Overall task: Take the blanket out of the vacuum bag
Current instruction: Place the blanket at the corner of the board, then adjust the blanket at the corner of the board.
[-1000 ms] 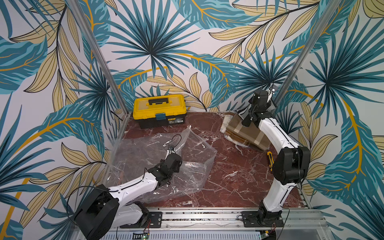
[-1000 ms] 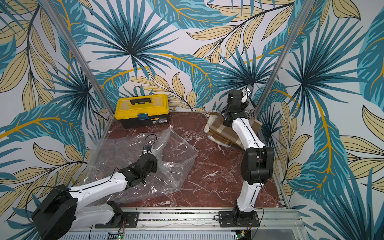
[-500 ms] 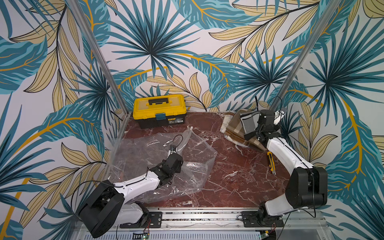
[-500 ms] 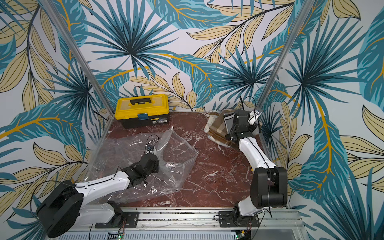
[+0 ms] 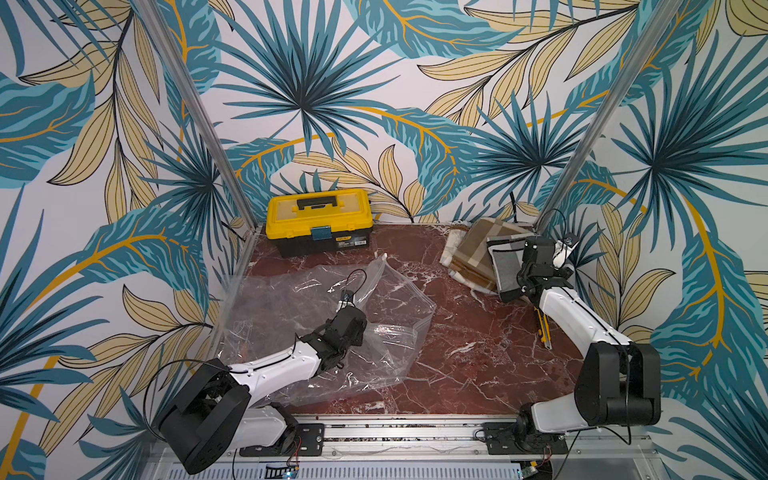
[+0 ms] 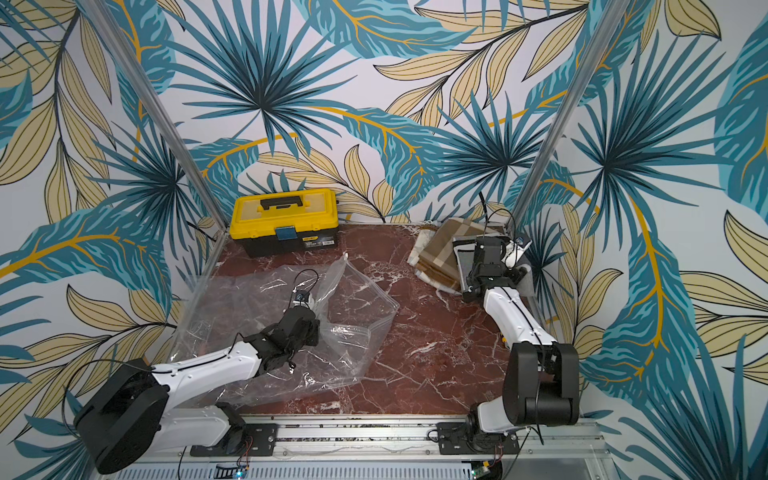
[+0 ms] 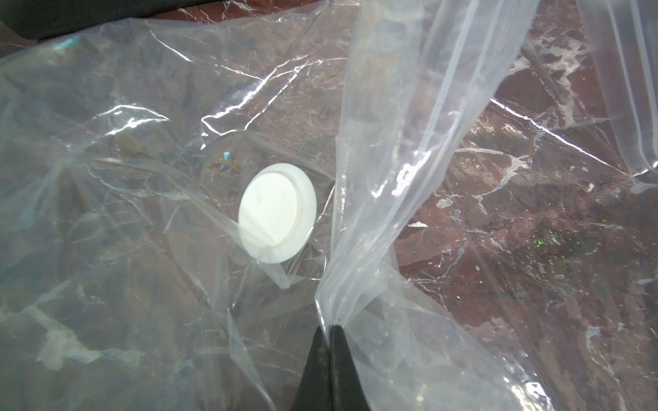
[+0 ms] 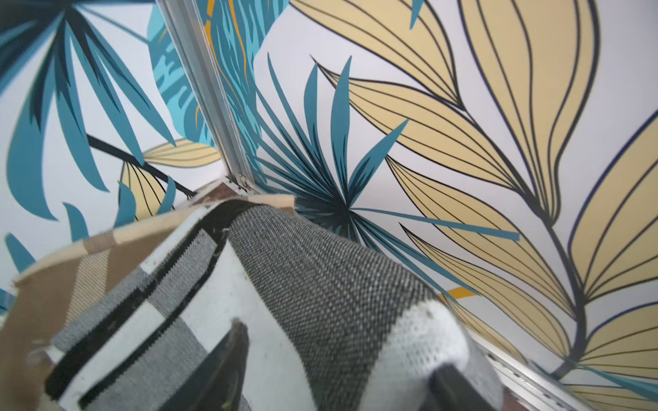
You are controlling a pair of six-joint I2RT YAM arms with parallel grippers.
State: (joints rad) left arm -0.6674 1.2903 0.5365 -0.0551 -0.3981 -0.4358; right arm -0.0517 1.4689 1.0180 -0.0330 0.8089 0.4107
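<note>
Left gripper (image 7: 329, 322): pressed together, pinching a raised fold of the vacuum bag (image 5: 291, 299). The pinch is just beside the round white valve (image 7: 277, 212), mid-frame in the left wrist view.

The bag lies flat and crumpled left of centre in both top views, below the yellow toolbox (image 5: 318, 220). I see the red marble table (image 5: 457, 353) straight through it, so I judge it empty.

The blanket (image 5: 505, 266), grey, black and white check, is well apart from the bag. It sits right of centre in a top view, in the far corner, lying on a tan plaid cloth (image 5: 473, 249).

Right gripper (image 8: 343, 348): fingers spread, one on each side of a rounded blanket fold at the bottom of the right wrist view. The fabric between them looks unsqueezed, so I read it as not clamped.

Handling, my judgement:
- The blanket is soft, limp and bulky. The coarse weave should not slip.
- I would take it on a thick folded edge, not a single layer, or it unfolds and drags.
- The bag is very light, thin and slick, and it crinkles and shifts easily.
- The best hold is the doubled zip-seal band (image 5: 392, 330), which is stiffer than the film.
- I would keep off the valve, which is hard and smooth.
</note>
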